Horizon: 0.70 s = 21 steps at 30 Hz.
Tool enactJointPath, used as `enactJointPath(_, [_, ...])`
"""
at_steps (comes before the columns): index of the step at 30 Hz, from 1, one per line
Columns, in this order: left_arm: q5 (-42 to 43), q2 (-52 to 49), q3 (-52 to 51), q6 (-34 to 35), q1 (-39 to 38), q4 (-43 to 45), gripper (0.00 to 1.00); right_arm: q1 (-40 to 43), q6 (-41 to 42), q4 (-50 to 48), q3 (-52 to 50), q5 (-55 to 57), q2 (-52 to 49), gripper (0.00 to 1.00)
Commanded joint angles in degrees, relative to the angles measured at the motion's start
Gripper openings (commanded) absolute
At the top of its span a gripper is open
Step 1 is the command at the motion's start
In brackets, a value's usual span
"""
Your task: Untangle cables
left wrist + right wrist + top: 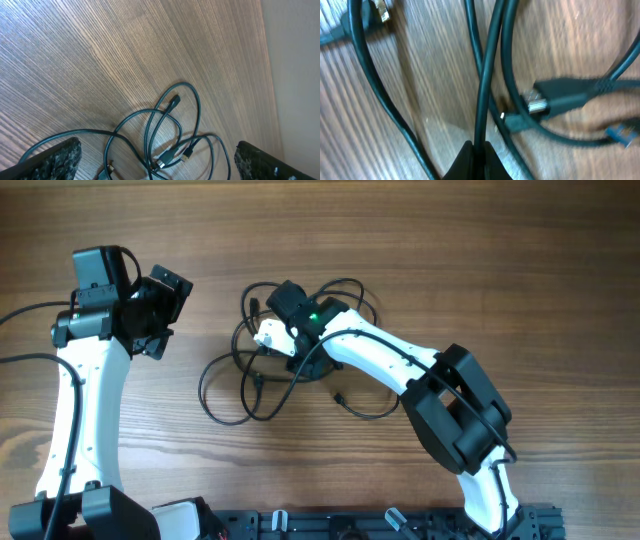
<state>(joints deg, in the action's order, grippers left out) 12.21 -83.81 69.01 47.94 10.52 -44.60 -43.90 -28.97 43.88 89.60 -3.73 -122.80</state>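
Wood-grain table point(470, 250) carries the cables point(255, 375), tangled in loose loops at its middle. There my right claw point(475, 149) is clamped on one strand, probably to draw it free. My left claw point(163, 313) hovers toward the table's left side, fingers wide apart, likely ready to pin the rest.

Black cables point(484, 80); brown, streaked wood-grain table point(480, 250); white-and-black arms point(375, 352); green light point(313, 319), one o'clock of cables.
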Motion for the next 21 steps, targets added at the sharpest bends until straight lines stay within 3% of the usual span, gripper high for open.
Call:
enactJointPath(1, [-0.76,-0.74,0.26,0.31,0.20,-0.02,1.00,-0.02,14.14,7.39,5.53,-0.33,1.44,0.04])
enactJointPath(6, [-0.76,-0.74,0.26,0.28,0.20,-0.07,1.00,0.04,21.68,14.78,19.54,-5.42,13.94,0.04])
enactJointPath(15, [-0.76,-0.74,0.26,0.28,0.20,-0.31,1.00,8.00,35.19,1.05,23.23,-2.05,38.07,0.04])
enactJointPath(21, [-0.74,-0.74,0.26,0.28,0.20,-0.92,1.00,11.69,36.41,-6.56,23.21,1.46,42.12,0.05])
